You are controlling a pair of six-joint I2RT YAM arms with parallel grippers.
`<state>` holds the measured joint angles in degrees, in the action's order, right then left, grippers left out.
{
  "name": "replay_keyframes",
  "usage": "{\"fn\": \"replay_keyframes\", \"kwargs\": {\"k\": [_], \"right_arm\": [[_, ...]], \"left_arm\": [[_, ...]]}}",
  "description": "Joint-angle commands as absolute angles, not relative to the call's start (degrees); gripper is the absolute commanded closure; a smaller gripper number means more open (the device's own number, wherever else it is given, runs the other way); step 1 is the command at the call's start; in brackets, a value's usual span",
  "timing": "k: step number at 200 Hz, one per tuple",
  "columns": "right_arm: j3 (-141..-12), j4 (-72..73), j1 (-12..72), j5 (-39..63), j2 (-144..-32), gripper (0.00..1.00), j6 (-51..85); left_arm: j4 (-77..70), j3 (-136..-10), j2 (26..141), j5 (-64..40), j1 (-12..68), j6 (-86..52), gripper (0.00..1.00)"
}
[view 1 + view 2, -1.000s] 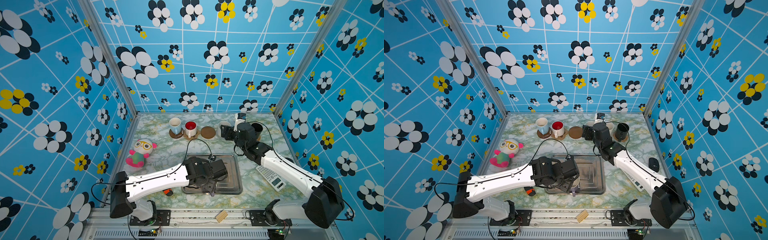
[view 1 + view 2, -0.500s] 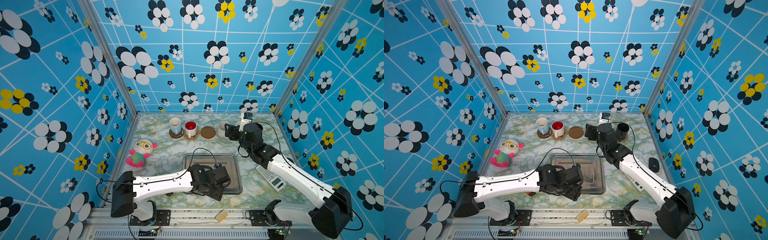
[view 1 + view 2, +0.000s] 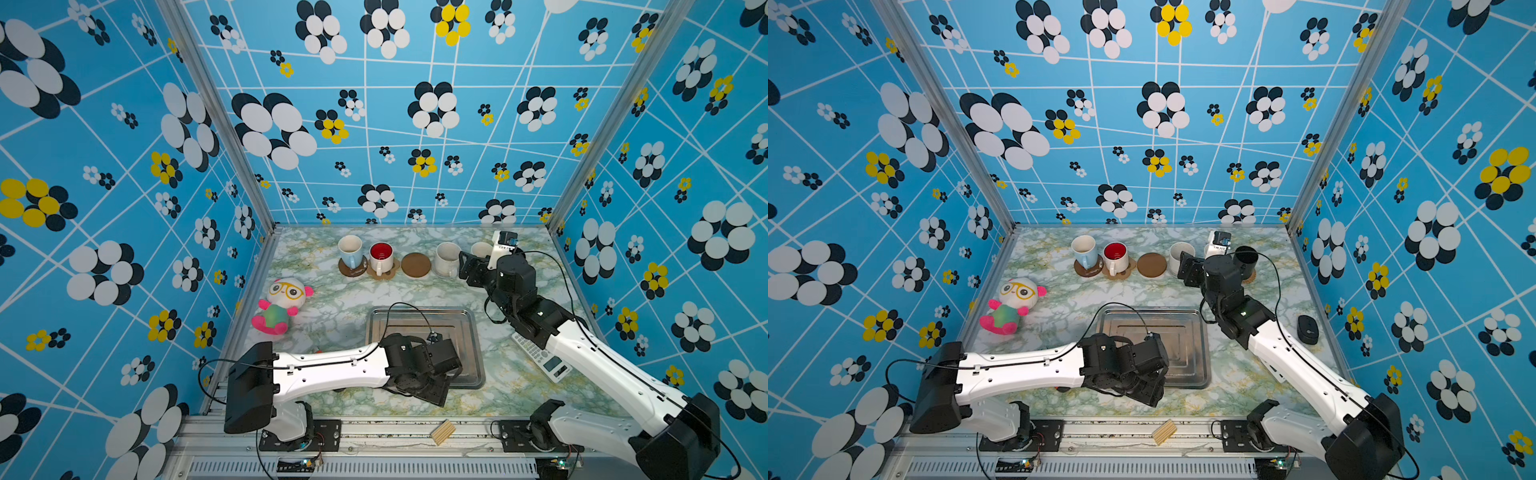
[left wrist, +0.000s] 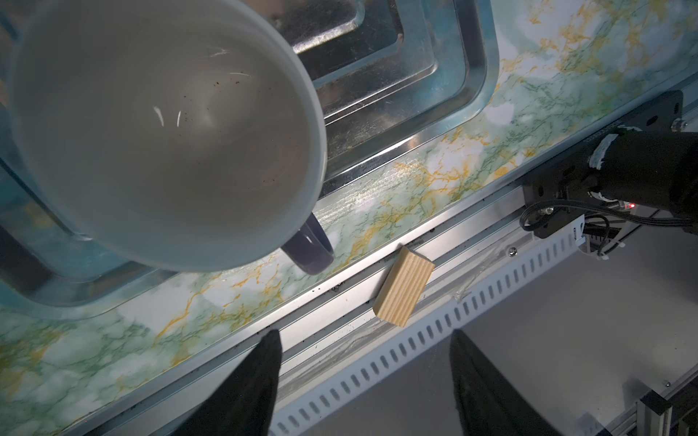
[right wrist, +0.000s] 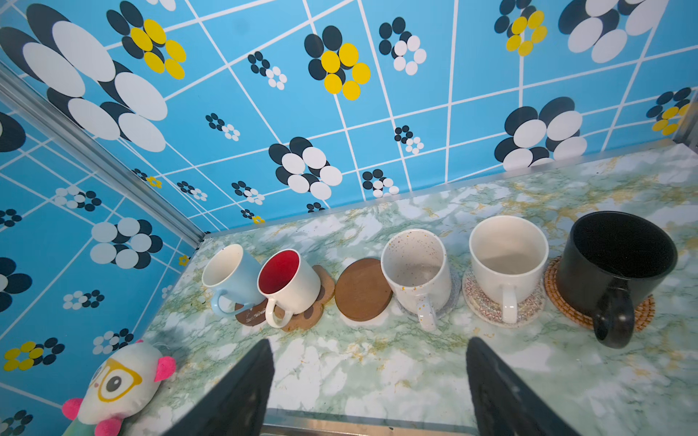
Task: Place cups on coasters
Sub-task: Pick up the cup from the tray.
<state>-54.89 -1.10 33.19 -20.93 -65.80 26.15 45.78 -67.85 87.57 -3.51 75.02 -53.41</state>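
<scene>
Beyond the tray [image 3: 419, 318], along the far edge of the surface, we see five cups seated on coasters: the blue cup [image 5: 230, 270], the red-lined cup [image 5: 291, 287], the speckled cup [image 5: 415, 271], the cream cup [image 5: 508, 256] and the black cup [image 5: 619, 260]. Our right hand [image 5: 369, 341] has eased off that row and hangs released, with nothing between its fingers. Our left hand [image 4: 364, 336] has swung from over the tray's middle to its near edge, also released and empty. The lavender cup [image 4: 166, 124] shows over the tray's near rim, ungrasped; we cannot tell whether it stands inside the tray. We judge that one placement remains: that cup onto the bare brown coaster [image 5: 362, 288] beyond the tray. No brand or writing is readable, and the calculator [image 3: 540, 361] right of the tray is too small to read.
</scene>
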Motion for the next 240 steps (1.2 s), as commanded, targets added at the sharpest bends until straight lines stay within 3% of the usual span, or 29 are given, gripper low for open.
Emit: {"fn": "replay_keyframes", "kwargs": {"k": [1, 44, 182, 240], "right_arm": [[-54.76, -1.67, 32.83, -21.75, -66.18, 0.18, 25.49], [-54.53, -1.58, 32.87, -21.95, -65.94, 0.18, 25.40], [-54.23, -1.51, 32.70, -22.15, -66.21, 0.17, 24.96], [-54.14, -1.23, 32.42, -21.81, -66.36, 0.16, 24.96]], "left_arm": [[45.72, -67.05, 89.35, -4.19, 75.15, -55.08, 0.28], [48.17, -65.89, 90.26, -0.50, 73.53, -58.36, 0.28], [49.32, -65.07, 93.90, 5.67, 68.99, -59.33, 0.51], [49.30, -67.04, 96.41, 6.99, 69.51, -56.67, 0.55]]}}
